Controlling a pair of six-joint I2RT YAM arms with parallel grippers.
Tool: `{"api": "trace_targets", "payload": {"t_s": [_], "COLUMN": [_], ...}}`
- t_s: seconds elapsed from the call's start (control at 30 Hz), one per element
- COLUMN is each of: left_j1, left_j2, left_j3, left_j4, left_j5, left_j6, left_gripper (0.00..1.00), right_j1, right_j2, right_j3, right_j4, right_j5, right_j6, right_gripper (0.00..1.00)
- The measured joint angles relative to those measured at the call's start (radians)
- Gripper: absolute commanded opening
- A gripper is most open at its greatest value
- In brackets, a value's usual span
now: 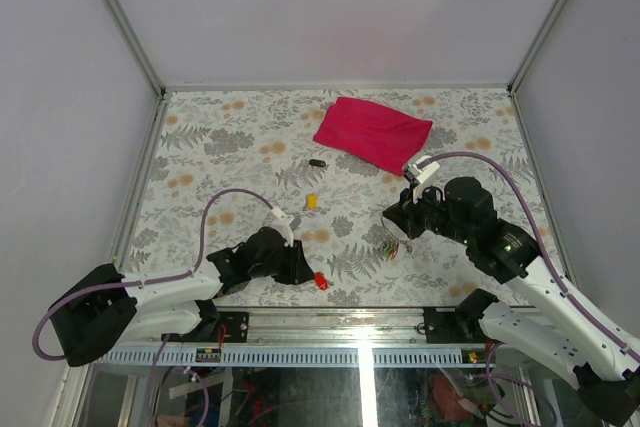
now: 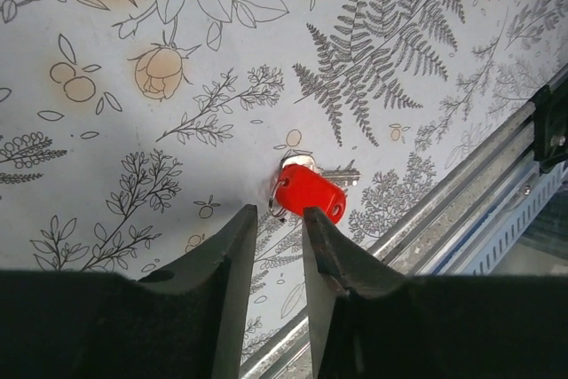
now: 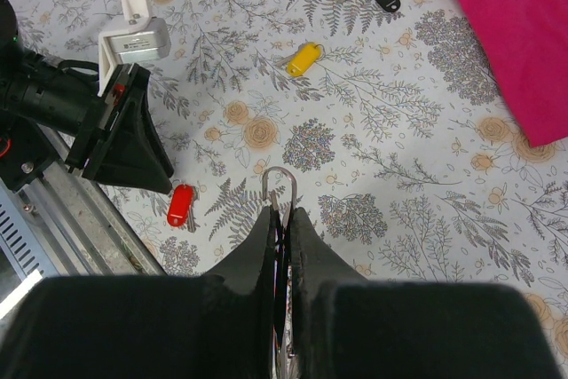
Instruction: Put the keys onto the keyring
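The red key (image 2: 309, 193) lies flat on the floral table near the front edge, also seen from above as the red key (image 1: 320, 280) and from the right wrist as the red key (image 3: 180, 205). My left gripper (image 2: 280, 211) is open by a narrow gap, low over the table, its tips just short of that key and nothing between them. A yellow key (image 1: 311, 201) lies farther back on the table. My right gripper (image 3: 282, 215) is shut on the keyring (image 3: 280, 185), whose silver loop pokes out past the fingertips. The ring's coloured keys (image 1: 388, 245) hang below it.
A magenta cloth (image 1: 372, 133) lies at the back right. A black key (image 1: 317, 163) rests beside it. The metal rail (image 2: 479, 193) of the table's front edge runs close to the red key. White walls enclose three sides.
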State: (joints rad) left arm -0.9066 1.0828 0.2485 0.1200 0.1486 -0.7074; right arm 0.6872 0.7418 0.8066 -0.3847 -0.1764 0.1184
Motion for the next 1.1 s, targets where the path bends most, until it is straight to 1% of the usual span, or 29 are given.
{"api": "trace_targets", "payload": {"t_s": [0.17,0.3,0.53,0.67,0.8,0.87,1.1], "left_j1": [0.000,0.000,0.000,0.000,0.000,0.000,0.000], "left_j2": [-0.062,-0.106,-0.051,-0.014,0.011,0.021,0.025], "left_j3": [-0.008,-0.014,-0.033,-0.032,-0.032,-0.032,-0.032], "left_j4": [-0.006,-0.008,-0.006,0.041,0.075,0.083,0.082], "left_j5": [-0.018,-0.039,-0.040,-0.033,-0.028,-0.025,-0.025], "left_j6": [-0.018,-0.031,-0.073,-0.097,-0.109,-0.111,-0.116], "left_gripper": [0.38,0.39,0.39,0.39,0.34,0.30,0.29], "right_j1": [0.000,0.000,0.000,0.000,0.000,0.000,0.000], "right_j2": [0.000,0.003,0.012,0.012,0.012,0.012,0.012], "right_j3": [0.000,0.000,0.000,0.000,0.000,0.000,-0.003], "right_j4": [0.000,0.000,0.001,0.001,0.000,0.000,0.000], "right_j5": [0.000,-0.001,-0.001,-0.001,-0.001,-0.001,-0.001], "right_j6": [0.000,0.000,0.000,0.000,0.000,-0.001,-0.001], "right_gripper": [0.00,0.00,0.00,0.00,0.00,0.00,0.00]}}
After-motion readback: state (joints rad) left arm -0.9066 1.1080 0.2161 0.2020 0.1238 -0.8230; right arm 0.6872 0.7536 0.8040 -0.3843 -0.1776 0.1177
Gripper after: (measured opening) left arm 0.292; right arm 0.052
